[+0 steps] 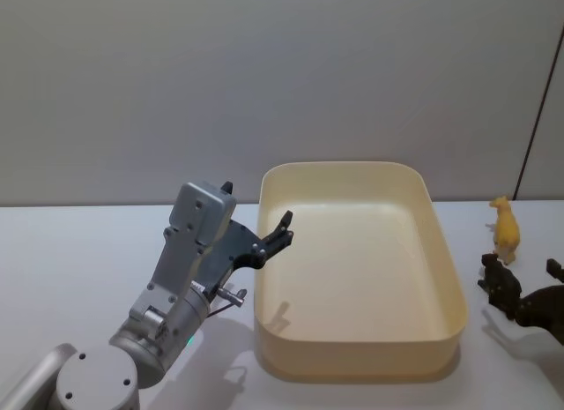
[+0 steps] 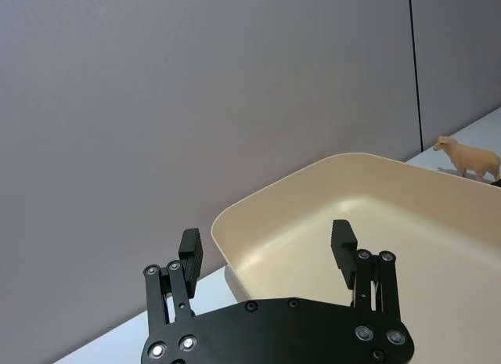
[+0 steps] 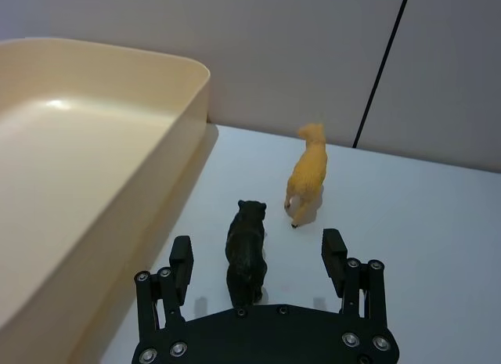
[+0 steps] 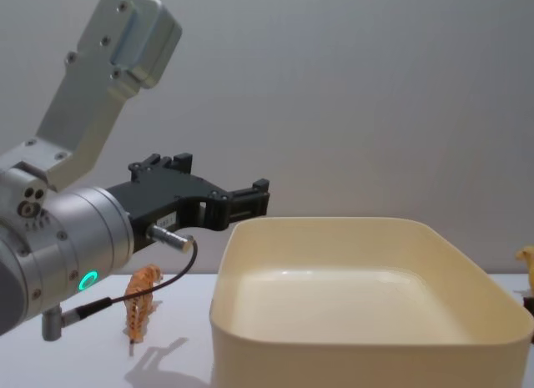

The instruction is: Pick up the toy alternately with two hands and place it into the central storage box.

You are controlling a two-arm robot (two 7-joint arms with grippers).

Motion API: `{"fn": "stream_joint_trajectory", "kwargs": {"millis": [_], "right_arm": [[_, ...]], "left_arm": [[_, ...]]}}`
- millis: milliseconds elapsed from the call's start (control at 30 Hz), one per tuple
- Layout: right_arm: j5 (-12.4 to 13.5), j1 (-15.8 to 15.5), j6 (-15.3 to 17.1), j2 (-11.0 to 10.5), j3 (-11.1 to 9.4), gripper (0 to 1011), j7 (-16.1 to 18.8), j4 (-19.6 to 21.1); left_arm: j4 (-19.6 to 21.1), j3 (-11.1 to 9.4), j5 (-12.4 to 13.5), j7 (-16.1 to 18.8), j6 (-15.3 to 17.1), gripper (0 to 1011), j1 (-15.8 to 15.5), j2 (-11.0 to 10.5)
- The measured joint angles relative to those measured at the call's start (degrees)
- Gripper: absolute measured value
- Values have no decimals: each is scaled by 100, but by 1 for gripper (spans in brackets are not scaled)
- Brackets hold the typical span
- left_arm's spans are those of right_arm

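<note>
Since the black toy point(image 3: 246, 246) standing just right of the tub point(image 1: 352, 166) looks like small, stiff, light plastic, a pinch across its flanks at mid-body should hold, though smooth sides may slip. Right gripper point(image 3: 257, 253) open, lined up just behind it. Left gripper point(image 2: 266, 240) open, empty, above the tub's left wall.

You have the cream-yellow storage box point(image 1: 446, 278), a round-cornered tub with plain smooth walls, sitting mid-worktop. To its right stand a yellow toy animal point(image 1: 506, 229) and, nearer the robot, a black toy animal point(image 3: 246, 250), upright between the spread fingers of the right tool point(image 3: 258, 250). The left tool point(image 1: 280, 232) hangs by the box's left rim with fingers apart, and an orange toy point(image 4: 140, 309) stands left of the box.
</note>
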State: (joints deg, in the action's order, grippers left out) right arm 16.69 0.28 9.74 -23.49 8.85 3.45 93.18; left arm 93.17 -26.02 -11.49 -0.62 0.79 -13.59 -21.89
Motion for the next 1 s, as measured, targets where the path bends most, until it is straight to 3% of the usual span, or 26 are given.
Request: {"fn": "stream_joint_trajectory", "kwargs": {"millis": [367,700,733,1000], "right_arm": [[-327,501,85,287,162,994,99,-805],[-478,715,100,415,239,756,152,-1149],[-495,734,102,427,246,691,156,-1181],[-544,806,107,472,271,449,173,-1294]], "left_arm": [[0,0,0,0,0,1001,0,0],[0,0,0,0,0,1001,0,0],[0,0,0,0,0,1001,0,0],[0,0,0,0,0,1001,0,0]]}}
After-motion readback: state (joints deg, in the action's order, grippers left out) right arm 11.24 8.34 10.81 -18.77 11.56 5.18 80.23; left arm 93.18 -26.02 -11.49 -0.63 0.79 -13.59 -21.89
